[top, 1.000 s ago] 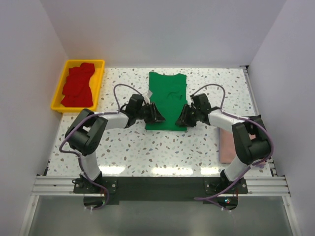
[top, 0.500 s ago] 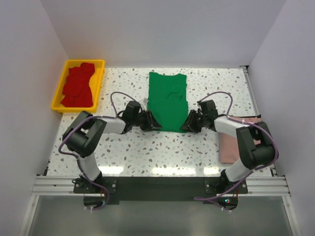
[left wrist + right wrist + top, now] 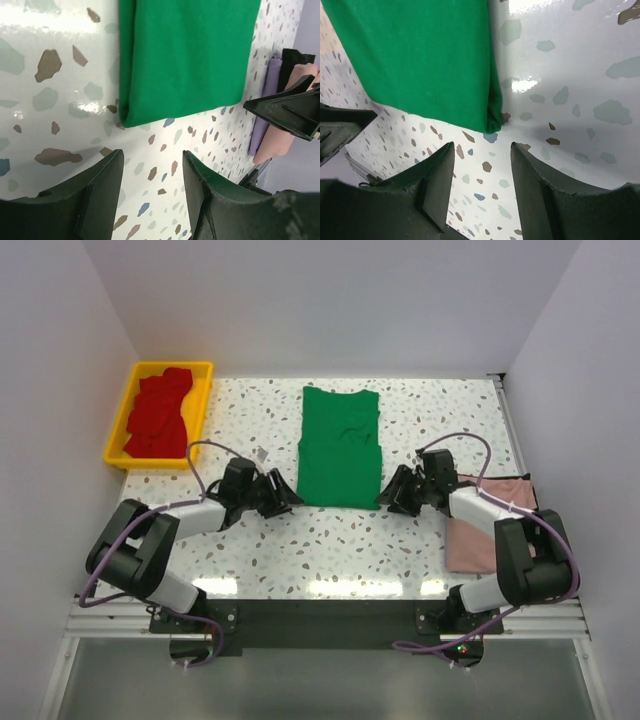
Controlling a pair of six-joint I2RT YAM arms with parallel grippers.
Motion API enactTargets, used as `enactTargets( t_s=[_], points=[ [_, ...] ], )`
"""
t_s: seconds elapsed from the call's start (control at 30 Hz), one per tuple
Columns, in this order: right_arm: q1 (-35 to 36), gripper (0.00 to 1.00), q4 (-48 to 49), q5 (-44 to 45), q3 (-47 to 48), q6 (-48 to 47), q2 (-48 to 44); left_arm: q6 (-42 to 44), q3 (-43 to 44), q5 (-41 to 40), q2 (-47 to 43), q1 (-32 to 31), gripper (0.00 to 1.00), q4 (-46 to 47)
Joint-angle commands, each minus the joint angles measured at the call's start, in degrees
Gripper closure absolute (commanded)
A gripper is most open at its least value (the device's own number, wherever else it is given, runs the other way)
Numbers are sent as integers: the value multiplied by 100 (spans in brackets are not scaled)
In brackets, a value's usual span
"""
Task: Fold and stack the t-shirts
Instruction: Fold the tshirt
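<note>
A bright green t-shirt [image 3: 340,447] lies on the speckled table, its sides folded in to a narrow strip. My left gripper [image 3: 287,499] is open and empty, just off the shirt's near left corner [image 3: 131,116]. My right gripper [image 3: 387,499] is open and empty, just off the near right corner [image 3: 491,119]. A folded dusty pink t-shirt [image 3: 482,528] lies at the right, under my right arm. Several red t-shirts [image 3: 158,415] fill the yellow tray [image 3: 204,400] at the back left.
White walls close in the table at the back and both sides. The aluminium base rail [image 3: 320,618] runs along the near edge. The pink shirt and my right gripper's fingers [image 3: 285,107] show at the right of the left wrist view.
Both grippers have let go of the green shirt's near edge and drawn back outward and toward the near edge. The shirt's near hem now lies flat on the table.
</note>
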Motion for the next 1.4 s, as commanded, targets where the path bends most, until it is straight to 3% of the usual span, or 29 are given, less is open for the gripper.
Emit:
enactTargets(
  t_s=[0.0,0.2,0.47,0.8,0.97,1.13,1.37],
  points=[
    [-1,47,273,-133,-36,92,221,79,-92,-18,134,68,44,254],
    [-10,47,537,-204,-45,145,582,88,22,61,652,86,44,632],
    [-10,50,705,-186,-80,242,969,114,172,-324,1083,86,52,502],
    [-10,62,1109,-274,-27,391,1339,281,418,-633,1277,68,58,219],
    [-10,78,1188,-388,8,427,1374,281,532,-449,1338,-54,71,290],
    [-10,96,1074,-424,-27,374,1129,185,488,-343,1163,-160,97,228],
    [-10,100,767,-503,-545,330,15,-8,-126,-334,163,-345,100,79]
  ],
)
